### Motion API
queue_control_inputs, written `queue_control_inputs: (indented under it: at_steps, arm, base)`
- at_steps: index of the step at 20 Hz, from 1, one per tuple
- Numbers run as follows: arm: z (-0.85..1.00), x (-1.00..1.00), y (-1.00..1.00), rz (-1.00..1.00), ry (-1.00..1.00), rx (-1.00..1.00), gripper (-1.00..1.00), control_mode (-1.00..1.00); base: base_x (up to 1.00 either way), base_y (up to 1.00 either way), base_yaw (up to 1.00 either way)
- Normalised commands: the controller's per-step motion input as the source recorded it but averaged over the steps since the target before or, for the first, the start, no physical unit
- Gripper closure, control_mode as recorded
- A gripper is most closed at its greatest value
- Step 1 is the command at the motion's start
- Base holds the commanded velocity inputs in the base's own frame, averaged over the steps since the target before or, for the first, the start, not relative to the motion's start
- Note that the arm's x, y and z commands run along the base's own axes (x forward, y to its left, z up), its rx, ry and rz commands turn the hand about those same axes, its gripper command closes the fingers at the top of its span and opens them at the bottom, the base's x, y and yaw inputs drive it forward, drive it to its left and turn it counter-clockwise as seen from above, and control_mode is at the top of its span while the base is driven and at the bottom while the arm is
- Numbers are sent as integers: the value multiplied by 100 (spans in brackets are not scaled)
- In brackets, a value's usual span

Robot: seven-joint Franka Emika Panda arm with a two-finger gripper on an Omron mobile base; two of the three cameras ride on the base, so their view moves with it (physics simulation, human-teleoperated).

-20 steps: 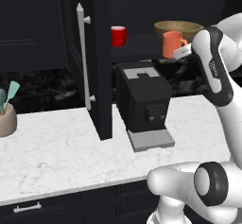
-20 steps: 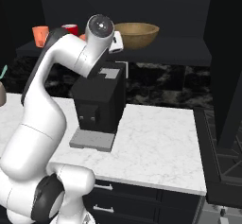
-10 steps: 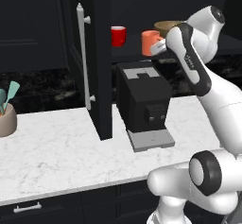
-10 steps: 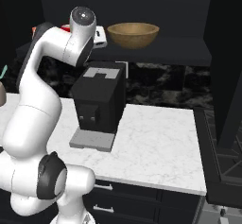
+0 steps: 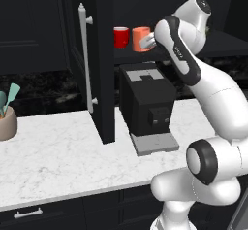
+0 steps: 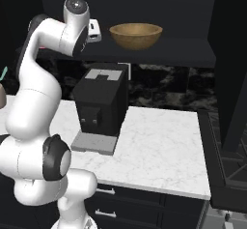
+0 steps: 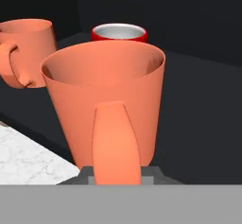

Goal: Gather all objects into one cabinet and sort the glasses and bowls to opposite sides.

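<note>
Gripper was pinched on the coral-orange mug by its handle, at the cabinet shelf just beside the red mug. A second orange mug sat further along — cups grouped at one end, wooden bowl well apart. Release remained.

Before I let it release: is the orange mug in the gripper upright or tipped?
Upright. In the hand view the coral-orange mug has its open rim on top and its handle hanging straight down its side; the left base view shows it level beside the red mug.
</note>
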Motion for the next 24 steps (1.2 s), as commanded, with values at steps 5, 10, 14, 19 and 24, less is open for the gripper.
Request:
queue_control_inputs:
  at_steps: [5, 10, 14, 19, 24]
  arm:
    - [-13, 0, 39, 0, 0, 0, 100, -100]
    - [-7, 1, 33, 0, 0, 1, 100, -100]
    - [0, 29, 21, 0, 0, 3, 100, -100]
    - [0, 28, 17, 0, 0, 1, 100, -100]
    - [0, 20, 17, 0, 0, 0, 100, -100]
  base:
    - [0, 0, 0]
    - [0, 0, 0]
    - [0, 0, 0]
    - [0, 0, 0]
    - [0, 0, 0]
